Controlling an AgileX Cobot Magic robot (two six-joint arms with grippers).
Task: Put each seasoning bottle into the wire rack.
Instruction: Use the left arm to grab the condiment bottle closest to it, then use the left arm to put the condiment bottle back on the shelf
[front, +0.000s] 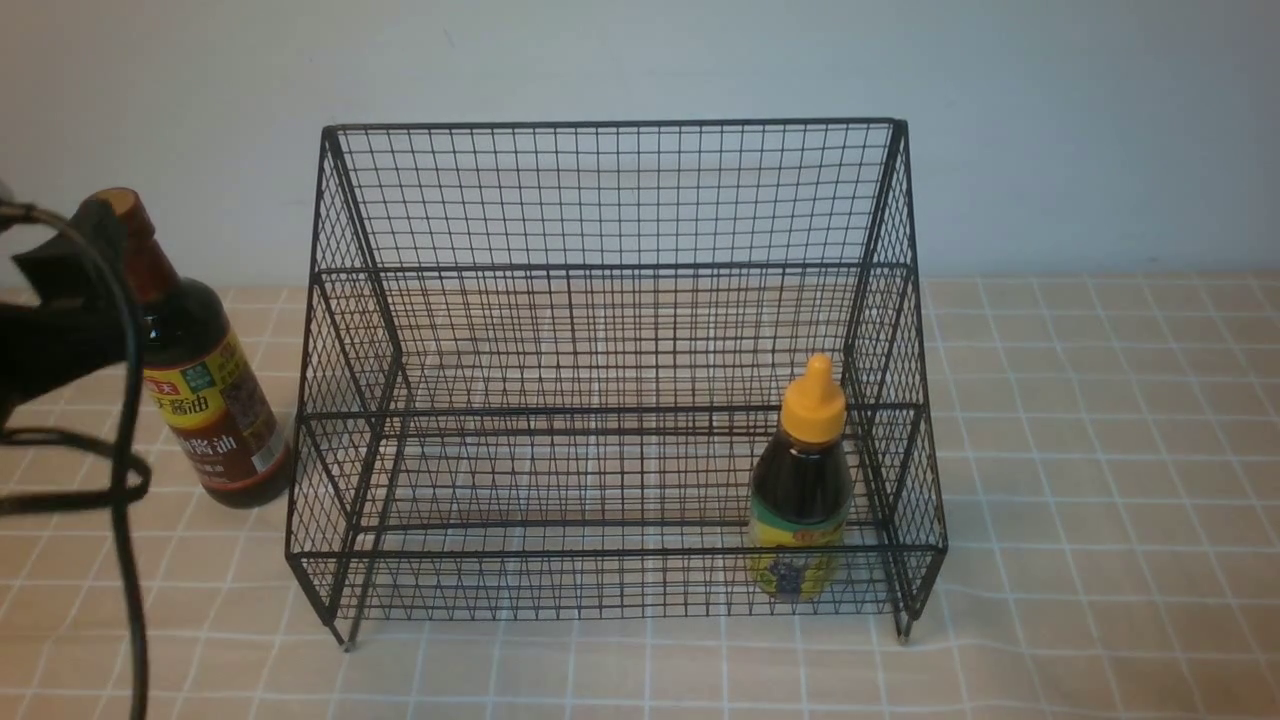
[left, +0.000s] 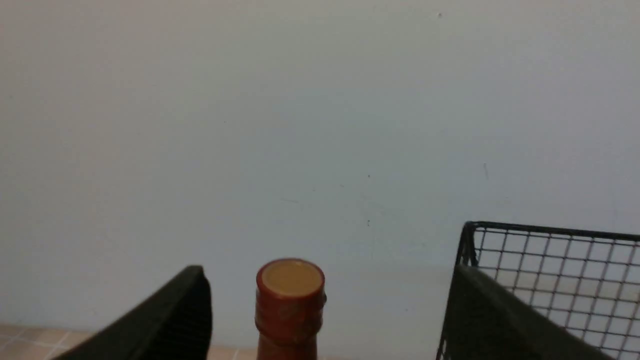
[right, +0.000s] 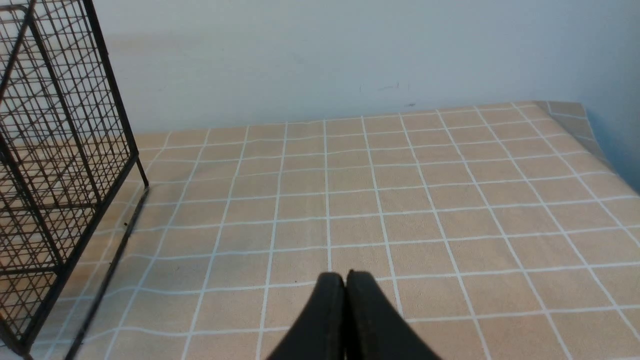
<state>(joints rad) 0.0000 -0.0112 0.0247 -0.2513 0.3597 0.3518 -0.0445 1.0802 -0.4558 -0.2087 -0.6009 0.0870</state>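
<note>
The left arm (front: 55, 350) comes into the front view from the left edge, and a dark cable (front: 130, 400) hangs in front of it. Its end is beside the neck of the tall bottle (front: 215, 390). The left pincer (left: 310, 320) is open. In the left wrist view, its two fingers stand well apart, and the brown-red cap (left: 291, 285) of the tall bottle is seen between them, with some space on both sides.

The right arm is not visible in the front view. The right wrist view shows the right pincer (right: 345, 300) closed, its two fingertips together and nothing held between them. It is directed over the checked cloth (right: 350, 200), and the side of the wire rack (right: 65, 150) is seen in the same view.

The wire rack is black, made of mesh, with a high back and short legs, and it stands on the bench (front: 1090, 500). Inside it is the short bottle (front: 800, 510), in the front lower part, near the right side. This bottle is almost upright, with its orange-yellow nozzle cap (front: 814, 400) pointing up, and the front mesh covers its lower label. The tall bottle is outside the rack, just beside its left side. It stands on the cloth of the bench and has dark liquid inside.
</note>
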